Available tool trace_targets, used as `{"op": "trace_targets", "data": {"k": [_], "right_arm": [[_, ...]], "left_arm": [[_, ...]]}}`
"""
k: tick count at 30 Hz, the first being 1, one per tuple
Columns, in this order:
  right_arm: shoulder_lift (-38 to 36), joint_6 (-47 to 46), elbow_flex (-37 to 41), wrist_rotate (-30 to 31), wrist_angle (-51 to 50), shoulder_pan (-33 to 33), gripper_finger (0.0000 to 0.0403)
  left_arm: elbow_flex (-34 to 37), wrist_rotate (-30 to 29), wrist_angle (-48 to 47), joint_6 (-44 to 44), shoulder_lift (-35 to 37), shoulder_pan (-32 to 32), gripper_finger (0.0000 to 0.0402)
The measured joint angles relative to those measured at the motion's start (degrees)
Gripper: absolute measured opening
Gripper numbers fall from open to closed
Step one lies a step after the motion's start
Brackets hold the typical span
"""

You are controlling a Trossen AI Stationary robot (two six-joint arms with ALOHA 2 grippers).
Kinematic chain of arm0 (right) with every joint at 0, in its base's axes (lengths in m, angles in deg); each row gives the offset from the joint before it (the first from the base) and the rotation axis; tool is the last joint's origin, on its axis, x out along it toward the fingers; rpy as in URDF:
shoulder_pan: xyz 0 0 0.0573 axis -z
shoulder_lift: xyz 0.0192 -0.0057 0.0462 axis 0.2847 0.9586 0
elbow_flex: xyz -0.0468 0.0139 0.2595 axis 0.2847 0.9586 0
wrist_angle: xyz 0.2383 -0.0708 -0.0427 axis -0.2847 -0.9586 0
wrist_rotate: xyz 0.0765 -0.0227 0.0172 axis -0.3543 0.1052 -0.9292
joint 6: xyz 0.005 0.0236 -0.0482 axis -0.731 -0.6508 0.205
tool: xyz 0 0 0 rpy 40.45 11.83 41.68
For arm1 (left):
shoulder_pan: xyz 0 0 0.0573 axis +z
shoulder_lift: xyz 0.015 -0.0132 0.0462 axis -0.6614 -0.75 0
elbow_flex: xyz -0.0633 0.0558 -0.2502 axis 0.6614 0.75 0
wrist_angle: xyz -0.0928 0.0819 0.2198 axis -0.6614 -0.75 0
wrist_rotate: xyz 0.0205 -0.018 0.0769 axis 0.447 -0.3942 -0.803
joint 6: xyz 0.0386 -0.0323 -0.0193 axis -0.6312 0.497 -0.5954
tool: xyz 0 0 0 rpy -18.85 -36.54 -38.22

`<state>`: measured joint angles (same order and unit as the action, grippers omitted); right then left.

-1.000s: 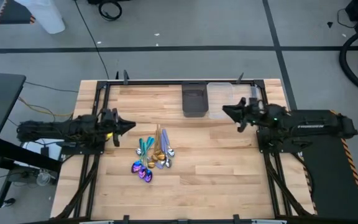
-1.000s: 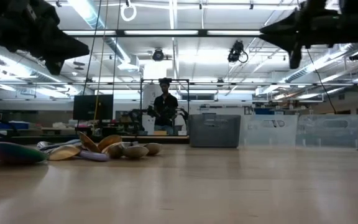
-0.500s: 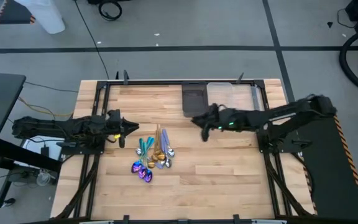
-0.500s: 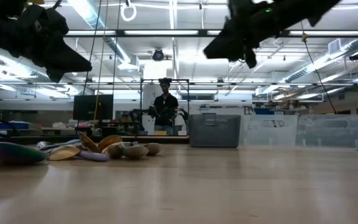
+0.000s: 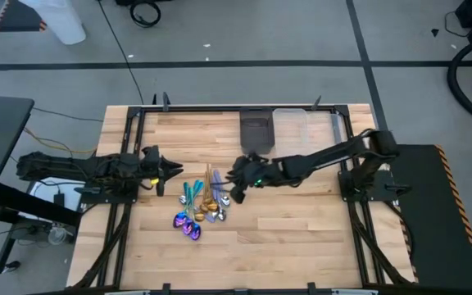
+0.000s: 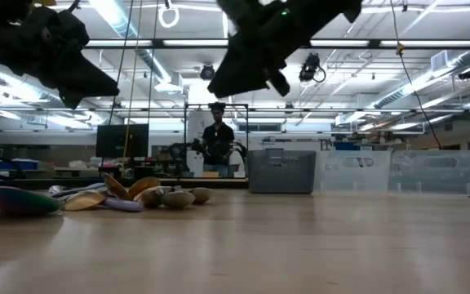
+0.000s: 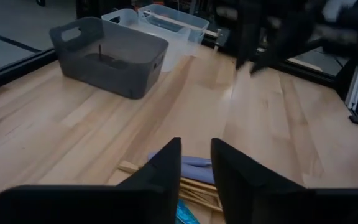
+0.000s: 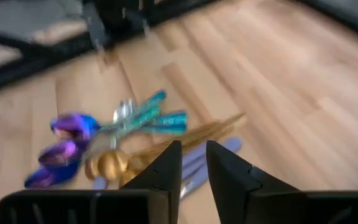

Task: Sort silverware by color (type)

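Dark fingers (image 8: pixel 166 163) of the right gripper (image 5: pixel 238 176) stand slightly apart and hold nothing; the arm has reached leftward from the table's right side to hang above the right edge of the silverware (image 5: pixel 201 203), while the left gripper (image 5: pixel 165 170), fingers likewise slightly parted, waits just left of the pile. Gold, teal, purple-iridescent and silver pieces lie heaped and overlapping left of centre, unsorted, well apart from the dark bin (image 5: pixel 256 131) and clear bin (image 5: pixel 289 123) at the far edge.

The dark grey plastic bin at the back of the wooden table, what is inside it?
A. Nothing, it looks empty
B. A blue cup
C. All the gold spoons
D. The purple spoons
A. The dark grey plastic bin shows only its bare floor in the left wrist view, while the shiny gold, teal and purple spoons all lie in one pile on the wooden table.
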<state>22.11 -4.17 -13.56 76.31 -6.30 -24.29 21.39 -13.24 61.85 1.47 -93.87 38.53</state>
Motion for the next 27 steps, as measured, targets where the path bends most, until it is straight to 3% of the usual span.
{"op": "trace_targets", "data": {"k": [5,10,15,18,22,27], "right_arm": [[7.3,-3.7,-7.4,-0.1,-6.6,-0.7,0.0151],[13.9,-6.3,-15.2,3.8,-15.4,-1.1,0.0188],[19.6,-6.9,-21.2,4.3,-20.2,-1.1,0.0186],[22.1,-7.7,-23.5,4.0,-22.5,-0.8,0.0179],[23.3,-9.7,-23.6,3.9,-23.3,-0.2,0.0172],[24.9,-10.1,-23.7,4.3,-23.1,0.4,0.0169]], "left_arm": [[0.0,-0.2,1.0,-3.6,0.0,0.7,0.0158],[0.0,-0.8,2.6,-4.1,0.0,1.8,0.0168],[-0.3,-0.8,1.9,-4.1,0.0,1.8,0.0161],[-3.9,-0.8,-3.9,-4.2,0.0,1.8,0.0157],[-8.6,-0.9,-10.3,-4.2,0.0,1.8,0.0156],[-9.1,-0.9,-11.4,-5.6,-0.1,1.8,0.0156]]}}
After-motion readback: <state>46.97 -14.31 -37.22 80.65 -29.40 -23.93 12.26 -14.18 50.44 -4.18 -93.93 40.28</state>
